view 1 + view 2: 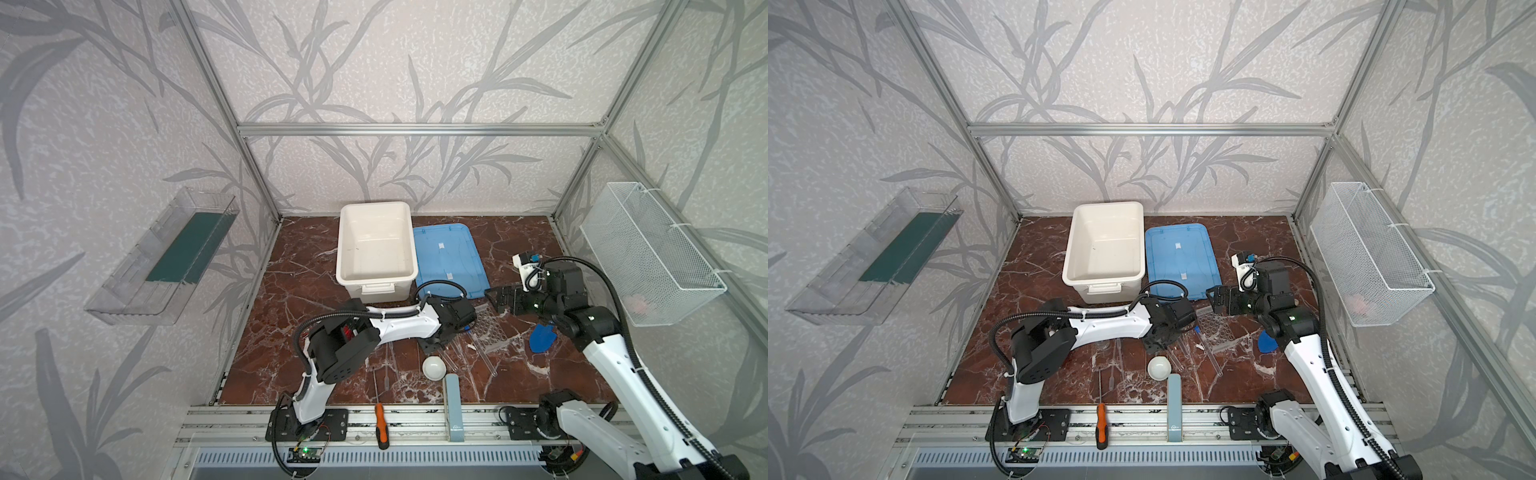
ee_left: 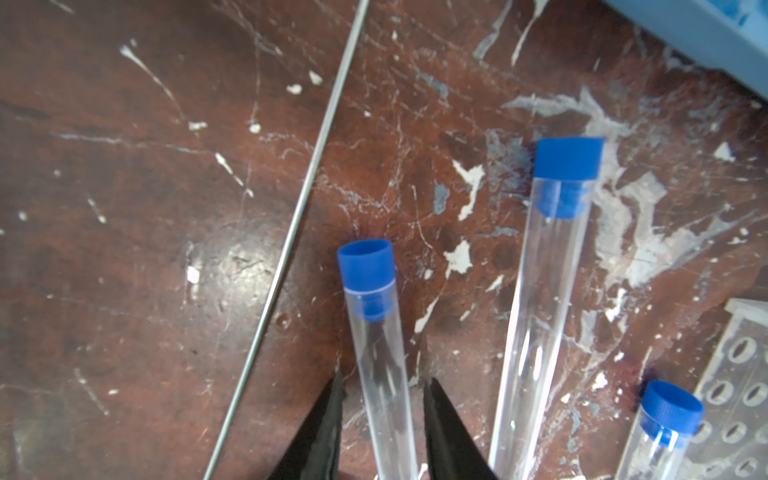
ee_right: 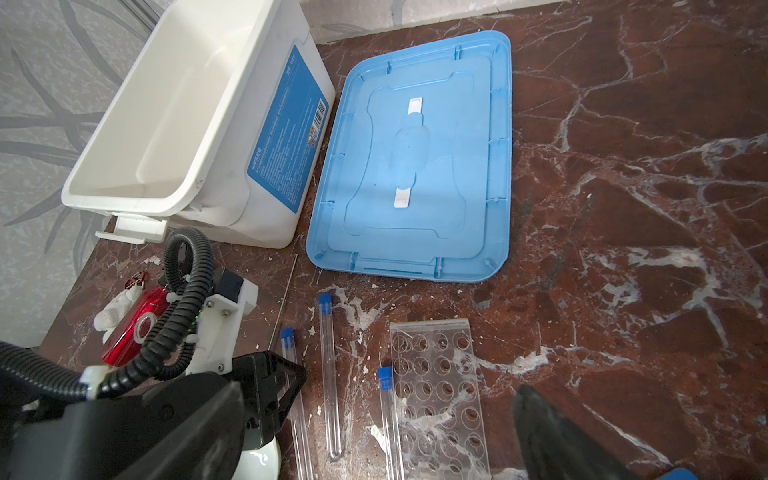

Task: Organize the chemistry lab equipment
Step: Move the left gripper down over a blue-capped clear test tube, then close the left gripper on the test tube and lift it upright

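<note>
Left wrist view: my left fingers [image 2: 322,432] stand partly open astride one blue-capped tube [image 2: 380,357] that lies flat on the table [image 2: 145,208]. A sliver of gap shows on each side, so I grip nothing. Two more tubes [image 2: 540,291] lie alongside, the last just beside the holed rack [image 2: 739,415]. In a top view the white dish [image 1: 434,368] lies at 8 o'clock from that rack. My right fingers [image 3: 552,436] gape wide and empty above the table near the rack.

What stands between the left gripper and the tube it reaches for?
Nothing visible. The left gripper straddles the tube, one finger on each side, with small gaps and no other thing between them.
</note>
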Robot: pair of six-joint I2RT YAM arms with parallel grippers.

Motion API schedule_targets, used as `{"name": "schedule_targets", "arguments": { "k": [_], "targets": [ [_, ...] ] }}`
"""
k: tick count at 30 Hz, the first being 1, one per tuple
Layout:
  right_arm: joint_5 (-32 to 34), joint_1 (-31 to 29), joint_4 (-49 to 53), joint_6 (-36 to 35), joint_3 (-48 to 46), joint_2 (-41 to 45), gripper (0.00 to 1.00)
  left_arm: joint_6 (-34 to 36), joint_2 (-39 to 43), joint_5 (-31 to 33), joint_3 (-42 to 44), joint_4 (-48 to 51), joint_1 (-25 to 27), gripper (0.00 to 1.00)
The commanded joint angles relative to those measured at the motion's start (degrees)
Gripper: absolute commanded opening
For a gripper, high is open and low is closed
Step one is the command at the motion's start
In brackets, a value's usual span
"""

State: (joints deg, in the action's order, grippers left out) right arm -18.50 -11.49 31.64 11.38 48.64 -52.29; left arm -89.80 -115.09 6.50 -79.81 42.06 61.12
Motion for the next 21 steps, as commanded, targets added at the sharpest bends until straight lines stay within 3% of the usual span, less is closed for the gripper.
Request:
{"name": "schedule_targets", "arguments": {
  "k": [1, 10, 21],
  "targets": [
    [0.31, -0.03, -0.35, 0.40, -0.56, 0.26, 0.99, -1.20, -1.65, 1.27, -1.96, 0.50, -0.18, 0.31],
    [0.92, 0.15, -0.56, 0.43, -0.84, 0.61, 0.99, 0.30, -2.70, 1.06, -3.13, -0.59, -0.49, 0.17],
    [1.43, 0.93, -1.30, 1.36, -0.92, 2.00, 0.99, 6.09, 2.39, 7.92, -3.68, -4.34, -1.00, 0.13]
  ]
}}
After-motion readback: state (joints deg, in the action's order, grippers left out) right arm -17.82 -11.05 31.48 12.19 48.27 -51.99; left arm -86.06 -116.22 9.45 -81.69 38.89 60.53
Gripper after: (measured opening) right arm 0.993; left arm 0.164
